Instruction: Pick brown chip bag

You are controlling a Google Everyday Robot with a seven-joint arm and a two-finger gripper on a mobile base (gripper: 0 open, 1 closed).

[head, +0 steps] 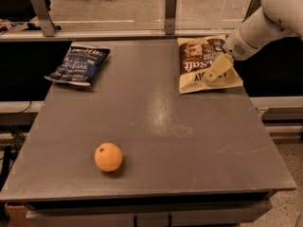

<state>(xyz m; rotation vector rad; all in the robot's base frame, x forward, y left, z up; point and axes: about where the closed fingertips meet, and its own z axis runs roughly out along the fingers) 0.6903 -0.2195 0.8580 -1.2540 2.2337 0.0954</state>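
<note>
a: entry one, the task's thing?
b: brown chip bag (193, 66). it lies flat at the far right corner of the grey table (161, 131). the dark brown half is toward the far edge and the cream-tan half is nearer. large lettering runs across it. its right side reaches the table's right edge.
a: entry two, the claw?
b: gripper (218, 70). tan, at the end of a white arm (265, 22) that enters from the upper right. it sits over the cream-tan right part of the brown chip bag. contact with the bag: cannot tell. open or closed: cannot tell.
a: other stock on the table?
b: dark blue chip bag (79, 64). far left corner, flat, its left corner at or past the table's left edge, well apart from the brown one.
b: orange (108, 157). near left part of the table, well apart from both bags and from the gripper.
a: behind the table?
b: metal rail (118, 33), running along the far edge.
</note>
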